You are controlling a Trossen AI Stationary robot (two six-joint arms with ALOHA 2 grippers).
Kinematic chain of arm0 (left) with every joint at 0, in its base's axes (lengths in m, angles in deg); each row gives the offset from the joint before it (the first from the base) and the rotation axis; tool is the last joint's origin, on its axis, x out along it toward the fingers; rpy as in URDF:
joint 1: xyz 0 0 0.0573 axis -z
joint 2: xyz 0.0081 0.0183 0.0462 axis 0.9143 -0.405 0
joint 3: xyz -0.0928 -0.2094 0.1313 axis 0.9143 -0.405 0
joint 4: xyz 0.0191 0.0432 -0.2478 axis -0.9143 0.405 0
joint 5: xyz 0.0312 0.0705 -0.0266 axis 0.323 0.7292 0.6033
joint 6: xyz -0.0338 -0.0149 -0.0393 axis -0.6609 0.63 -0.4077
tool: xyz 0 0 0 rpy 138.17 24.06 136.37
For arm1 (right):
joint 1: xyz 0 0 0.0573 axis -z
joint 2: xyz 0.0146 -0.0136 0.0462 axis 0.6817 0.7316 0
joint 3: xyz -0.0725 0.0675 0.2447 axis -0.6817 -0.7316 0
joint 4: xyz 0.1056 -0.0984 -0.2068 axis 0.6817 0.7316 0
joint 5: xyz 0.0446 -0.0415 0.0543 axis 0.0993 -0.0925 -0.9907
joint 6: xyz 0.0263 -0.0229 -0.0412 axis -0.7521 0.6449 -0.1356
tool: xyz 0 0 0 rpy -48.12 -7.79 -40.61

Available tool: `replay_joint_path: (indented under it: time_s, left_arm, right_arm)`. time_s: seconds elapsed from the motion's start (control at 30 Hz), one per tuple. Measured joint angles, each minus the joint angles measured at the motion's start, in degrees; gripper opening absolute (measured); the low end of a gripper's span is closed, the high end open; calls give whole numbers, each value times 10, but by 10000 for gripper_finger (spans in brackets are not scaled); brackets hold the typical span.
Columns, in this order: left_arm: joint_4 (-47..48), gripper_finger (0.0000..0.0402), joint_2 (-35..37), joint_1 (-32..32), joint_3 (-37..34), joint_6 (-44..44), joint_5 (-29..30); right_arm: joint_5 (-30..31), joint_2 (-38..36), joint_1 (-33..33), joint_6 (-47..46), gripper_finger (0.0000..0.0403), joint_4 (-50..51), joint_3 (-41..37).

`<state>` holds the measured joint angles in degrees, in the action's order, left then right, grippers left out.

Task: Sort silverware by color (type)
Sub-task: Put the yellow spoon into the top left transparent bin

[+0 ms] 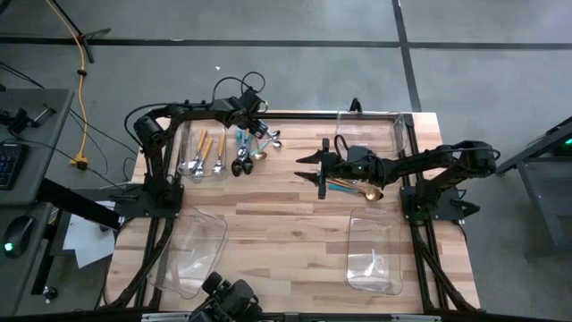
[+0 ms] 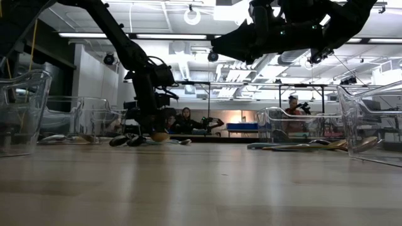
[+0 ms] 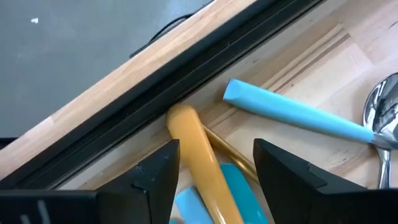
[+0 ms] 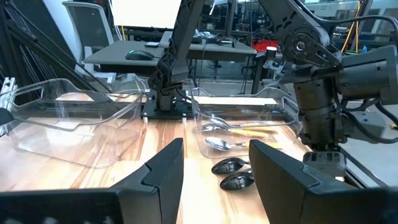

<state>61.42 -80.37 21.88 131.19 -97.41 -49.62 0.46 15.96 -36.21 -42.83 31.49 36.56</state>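
A pile of silverware (image 1: 250, 150) lies on the table near its far edge: light-blue, orange, gold and black pieces. My left gripper (image 3: 217, 149) is open, slanting down over the pile (image 1: 258, 131). Its fingers stand either side of an orange handle (image 3: 198, 155) that lies on light-blue handles; I see no touch. A light-blue-handled spoon (image 3: 298, 112) lies beside it. Several orange-handled pieces (image 1: 204, 154) rest in a clear bin (image 1: 189, 134) at far left. My right gripper (image 1: 315, 168) hangs open and level above the table's middle, with nothing in it (image 4: 214, 152).
Gold and teal-handled pieces (image 1: 357, 188) lie on the table under my right arm. Clear bins stand at far right (image 1: 393, 125), near left (image 1: 192, 250) and near right (image 1: 375, 259). A dark rail (image 3: 186, 81) runs along the far edge. People sit in the room beyond (image 2: 186, 119).
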Motion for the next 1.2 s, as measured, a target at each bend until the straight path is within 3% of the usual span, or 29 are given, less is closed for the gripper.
replay_joint_path:
  time_s: [0.23,0.53,1.03,1.2]
  left_arm:
    - [9,174,0,8,0,-15,43]
    - [14,153,0,8,0,-41,19]
    - [16,151,-8,14,0,-53,36]
    - [19,126,-8,14,0,-45,36]
  right_arm:
    - [0,0,0,0,168,0,0]
    - [0,0,0,-4,168,0,0]
    - [0,0,0,-11,168,1,0]
    - [0,0,0,-11,168,1,0]
